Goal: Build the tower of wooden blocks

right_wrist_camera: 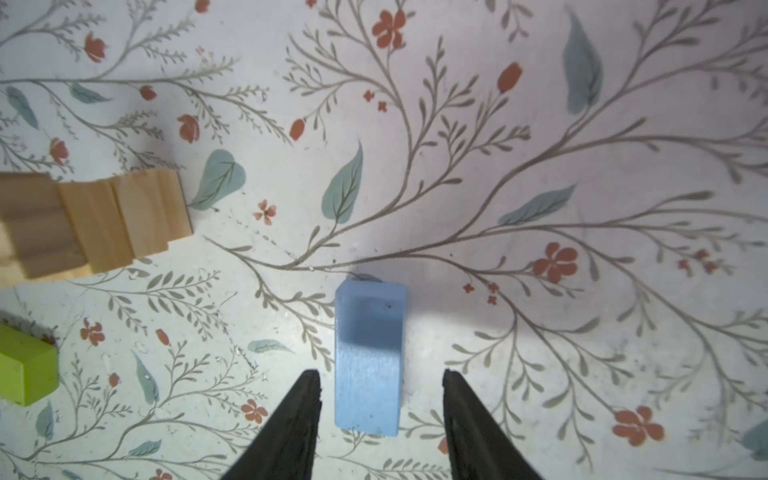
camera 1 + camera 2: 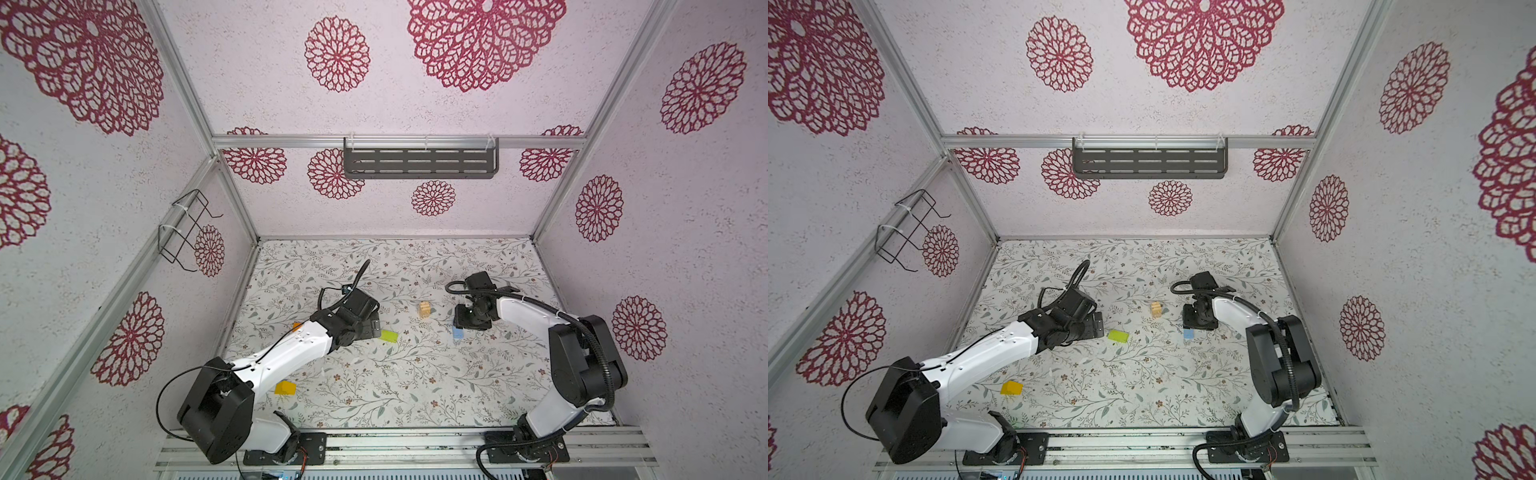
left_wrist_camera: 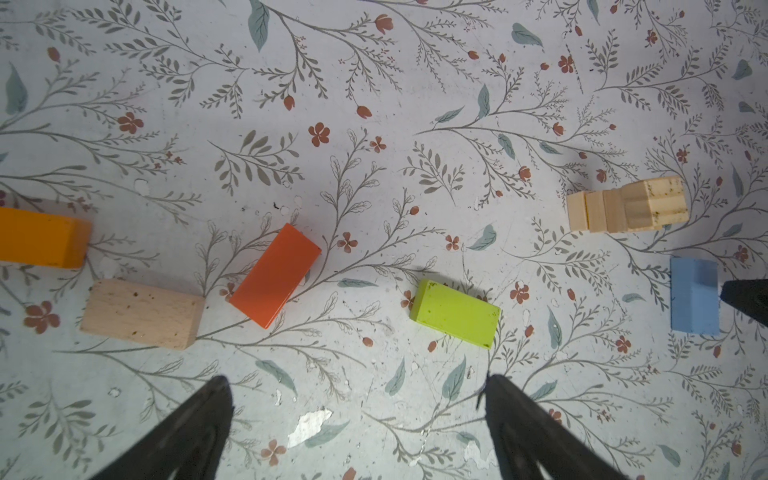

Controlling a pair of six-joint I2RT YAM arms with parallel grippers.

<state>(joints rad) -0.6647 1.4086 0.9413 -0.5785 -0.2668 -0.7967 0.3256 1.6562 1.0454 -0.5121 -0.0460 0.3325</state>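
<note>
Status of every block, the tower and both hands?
wood block tower: short stack, standing
blue block: flat, ungripped
lime green block: flat, loose
red-orange block: flat, loose
plain block: flat, loose
orange block: flat, loose
yellow block: flat, loose
left hand: open, empty
right hand: open, astride blue block

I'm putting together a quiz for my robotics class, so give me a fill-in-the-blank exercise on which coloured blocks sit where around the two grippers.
1. The wood block lying between the right gripper's parted fingertips is ___ in colour.
2. The red-orange block lies between the plain block and the ___ one.
3. In a top view, the lone block nearest the left arm's base is ___ in colour.
4. The left gripper holds ___ at all.

Missing words: blue; green; yellow; nothing.
</note>
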